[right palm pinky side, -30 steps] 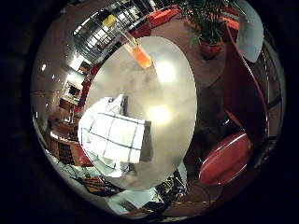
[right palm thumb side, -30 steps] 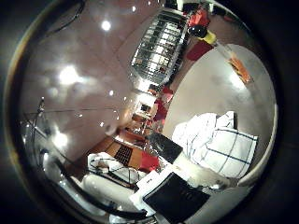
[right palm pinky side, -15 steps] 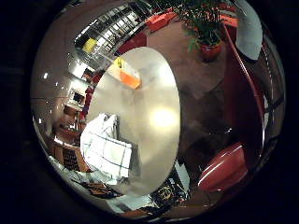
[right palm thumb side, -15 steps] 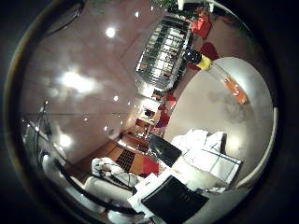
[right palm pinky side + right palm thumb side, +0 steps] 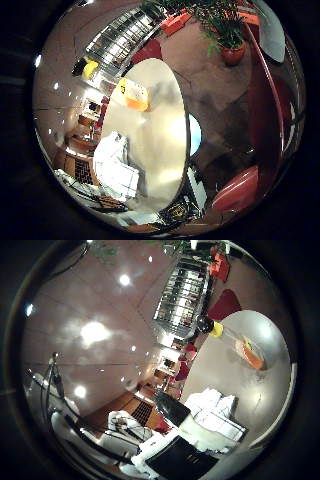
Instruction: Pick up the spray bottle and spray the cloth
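While our hand [image 5: 180, 460] hangs well apart, fingers unreadable, we see one bottle [image 5: 133, 95] standing on the round surface [image 5: 165, 145], and one cloth [image 5: 116, 167] beside it, nearer us.

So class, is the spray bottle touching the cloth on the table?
Apart: the thumb side view shows bare table between the spray bottle and the cloth.

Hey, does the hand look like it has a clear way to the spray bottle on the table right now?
Probably yes. The spray bottle stands alone on the table, apart from the cloth, with nothing around it. The hand is not close yet.
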`<state>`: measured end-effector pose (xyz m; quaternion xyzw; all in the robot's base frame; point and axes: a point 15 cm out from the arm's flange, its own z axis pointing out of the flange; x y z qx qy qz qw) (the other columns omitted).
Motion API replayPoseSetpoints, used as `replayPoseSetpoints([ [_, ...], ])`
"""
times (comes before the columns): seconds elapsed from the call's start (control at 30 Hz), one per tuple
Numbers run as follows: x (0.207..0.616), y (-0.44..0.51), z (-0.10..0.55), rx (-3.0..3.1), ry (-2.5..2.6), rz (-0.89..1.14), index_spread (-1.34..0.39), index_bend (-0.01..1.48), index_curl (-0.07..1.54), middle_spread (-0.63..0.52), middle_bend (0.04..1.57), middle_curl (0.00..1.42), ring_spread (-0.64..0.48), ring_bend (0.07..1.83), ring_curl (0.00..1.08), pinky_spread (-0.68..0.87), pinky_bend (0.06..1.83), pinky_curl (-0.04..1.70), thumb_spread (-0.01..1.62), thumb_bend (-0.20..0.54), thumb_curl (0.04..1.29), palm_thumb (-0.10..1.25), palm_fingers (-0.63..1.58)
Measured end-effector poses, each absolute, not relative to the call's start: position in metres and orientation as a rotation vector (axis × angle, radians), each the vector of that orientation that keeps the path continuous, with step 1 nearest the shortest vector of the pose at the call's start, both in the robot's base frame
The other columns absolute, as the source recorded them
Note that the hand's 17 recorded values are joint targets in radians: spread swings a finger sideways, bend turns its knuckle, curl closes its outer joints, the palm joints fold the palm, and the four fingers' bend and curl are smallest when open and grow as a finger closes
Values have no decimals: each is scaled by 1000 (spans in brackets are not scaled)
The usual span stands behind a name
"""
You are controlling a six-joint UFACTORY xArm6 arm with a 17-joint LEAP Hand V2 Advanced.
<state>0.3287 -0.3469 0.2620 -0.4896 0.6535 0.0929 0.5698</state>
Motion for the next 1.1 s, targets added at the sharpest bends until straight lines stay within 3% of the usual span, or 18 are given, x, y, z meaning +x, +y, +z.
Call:
replayPoseSetpoints([
  [0.87, 458, -268, 232, -1367, 1450, 414, -145, 156, 259, 143, 294, 340, 227, 422, 241, 424, 399, 295, 973, -24, 301, 508, 158],
  [1.03, 482, -248, 226, -1394, 1475, 430, -127, 146, 252, 56, 400, 369, 143, 584, 269, 379, 400, 276, 1004, 20, 346, 704, 426],
  [1.1, 487, -233, 223, -1390, 1487, 469, -147, 158, 257, -22, 509, 413, 31, 700, 305, 237, 466, 284, 1020, 14, 384, 796, 604],
])
